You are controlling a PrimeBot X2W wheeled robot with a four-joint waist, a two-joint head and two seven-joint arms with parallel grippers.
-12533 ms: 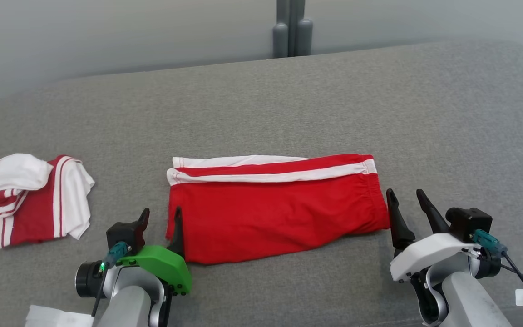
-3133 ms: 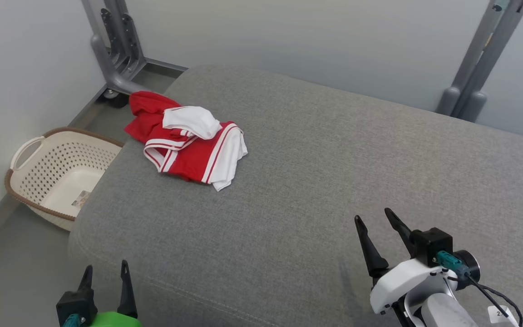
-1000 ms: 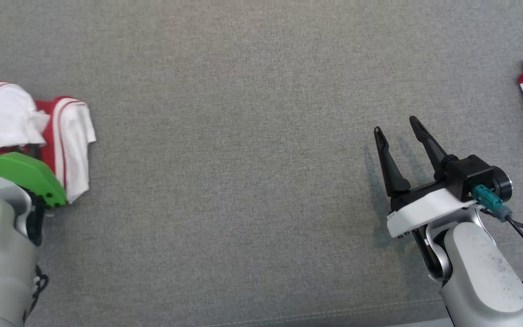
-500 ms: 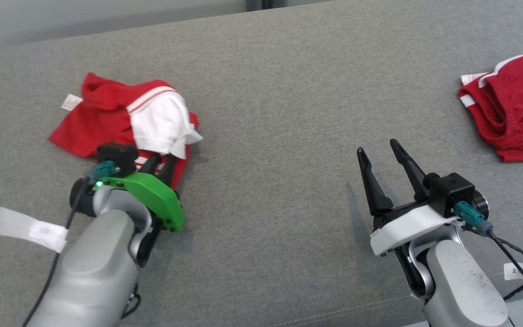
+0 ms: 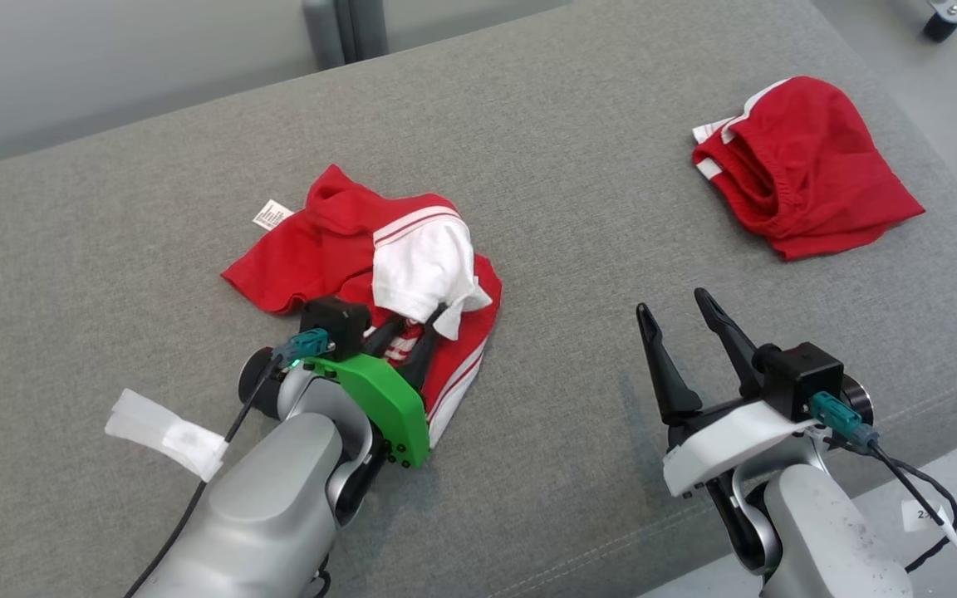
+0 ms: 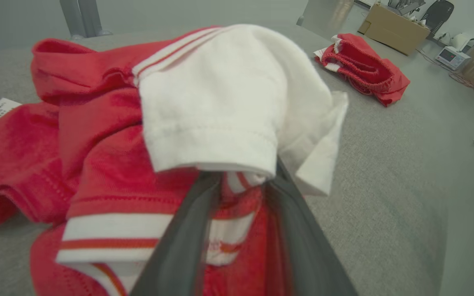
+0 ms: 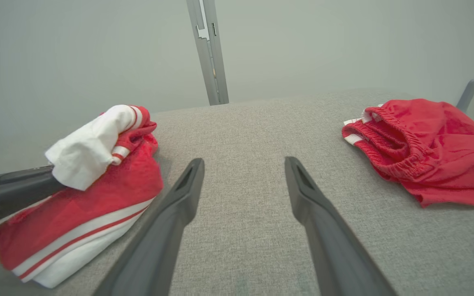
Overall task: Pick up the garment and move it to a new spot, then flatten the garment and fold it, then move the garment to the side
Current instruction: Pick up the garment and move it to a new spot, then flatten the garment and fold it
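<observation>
The garment point(image 5: 321, 249), a crumpled red top with white sleeves and white stripes, lies on the grey cushion left of centre. My left gripper point(image 5: 412, 322) is pushed into its near edge. The fingers stand a little apart with red-and-white cloth between them, and a white sleeve point(image 6: 220, 102) covers their tips. The left wrist view has the garment point(image 6: 97, 164) close around the left gripper point(image 6: 239, 179). My right gripper point(image 5: 671, 301) hovers open and empty over bare cushion to the right. In the right wrist view the right gripper point(image 7: 243, 161) has the garment point(image 7: 109, 193) at its left.
Folded red shorts point(image 5: 811, 166) with white trim lie at the cushion's far right, also in the wrist views as the shorts point(image 6: 364, 65) and the shorts point(image 7: 426, 156). The cushion point(image 5: 570, 208) ends at a front edge at lower right. A grey post point(image 7: 208, 49) stands behind.
The camera has turned, so the whole view shifted. My left gripper's fingers stand wider apart in the garment than half a second ago. The right gripper stays open.
</observation>
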